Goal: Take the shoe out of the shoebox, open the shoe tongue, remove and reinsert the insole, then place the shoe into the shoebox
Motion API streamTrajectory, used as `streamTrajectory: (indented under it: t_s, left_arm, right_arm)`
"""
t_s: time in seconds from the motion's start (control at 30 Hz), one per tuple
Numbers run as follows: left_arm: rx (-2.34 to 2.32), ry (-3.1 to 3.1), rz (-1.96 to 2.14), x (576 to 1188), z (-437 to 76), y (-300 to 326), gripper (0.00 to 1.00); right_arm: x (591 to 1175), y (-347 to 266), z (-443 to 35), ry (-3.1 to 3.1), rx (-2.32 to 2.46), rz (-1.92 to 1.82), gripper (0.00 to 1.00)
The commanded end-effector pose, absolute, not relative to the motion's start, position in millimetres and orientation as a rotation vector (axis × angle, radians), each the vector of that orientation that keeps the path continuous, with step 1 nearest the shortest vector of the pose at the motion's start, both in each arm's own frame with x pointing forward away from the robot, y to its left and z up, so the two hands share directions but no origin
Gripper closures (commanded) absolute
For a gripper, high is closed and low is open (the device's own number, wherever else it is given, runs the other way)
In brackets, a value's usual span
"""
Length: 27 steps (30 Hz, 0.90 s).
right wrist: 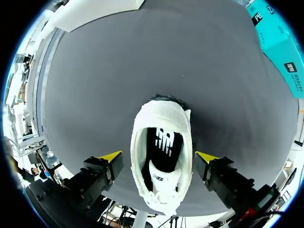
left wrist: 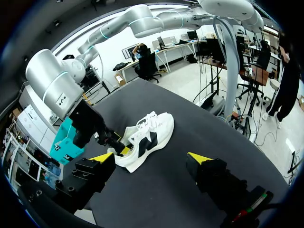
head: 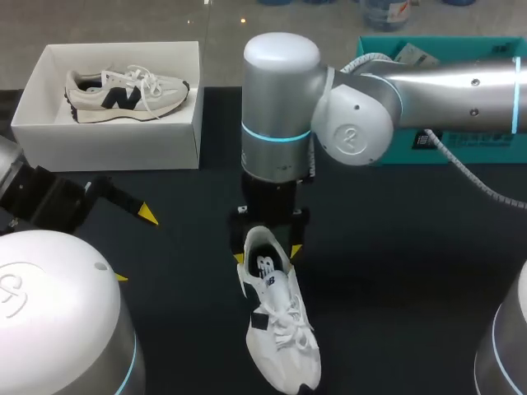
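Note:
A white shoe [head: 278,329] lies on the black table, heel away from me and toe toward the front edge. Inside its opening a black insole [right wrist: 164,142] with a white mark shows. My right gripper [head: 267,253] hangs over the heel, open, with one yellow fingertip [right wrist: 111,156] on each side of the shoe [right wrist: 161,156], close to its sides. My left gripper [head: 134,245] is open at the left, with nothing between its fingers. In the left wrist view the shoe [left wrist: 147,137] lies a short way ahead of my left gripper [left wrist: 151,159].
A white shoebox [head: 115,136] stands at the back left with a second white shoe [head: 123,93], marked in dark, lying inside. A teal box [head: 461,144] sits at the back right, partly behind my right arm [head: 428,82].

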<state>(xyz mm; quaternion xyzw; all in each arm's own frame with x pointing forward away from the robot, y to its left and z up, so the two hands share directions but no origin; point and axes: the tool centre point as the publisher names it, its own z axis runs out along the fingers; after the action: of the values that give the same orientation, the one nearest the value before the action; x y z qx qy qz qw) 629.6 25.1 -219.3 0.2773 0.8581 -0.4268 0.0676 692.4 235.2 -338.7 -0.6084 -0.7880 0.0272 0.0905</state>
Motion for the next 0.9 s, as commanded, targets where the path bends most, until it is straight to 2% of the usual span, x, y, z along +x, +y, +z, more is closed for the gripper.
streamTrajectory:
  t_s: [0.03, 0.1, 0.13, 0.43, 0.9]
  left_arm:
    - [0.836, 2.589, -1.282, 629.6, -219.4, 24.7, 0.00]
    - [0.836, 2.589, -1.282, 629.6, -219.4, 24.7, 0.00]
    - [0.836, 2.589, -1.282, 629.6, -219.4, 24.7, 0.00]
    - [0.836, 2.589, -1.282, 629.6, -219.4, 24.7, 0.00]
    - [0.836, 2.589, -1.282, 629.6, -219.4, 24.7, 0.00]
  right_arm:
    - [692.5, 224.9, -314.8, -2.369, -1.828, 0.042, 0.31]
    - [691.7, 222.4, -307.0, -2.385, -1.839, 0.043, 0.92]
    - [690.2, 220.1, -303.2, -2.386, -1.839, 0.042, 1.00]
    - [664.4, 217.5, -294.0, -2.368, -1.841, 0.057, 1.00]
    - [639.4, 227.5, -325.7, -2.293, -1.775, 0.119, 1.00]
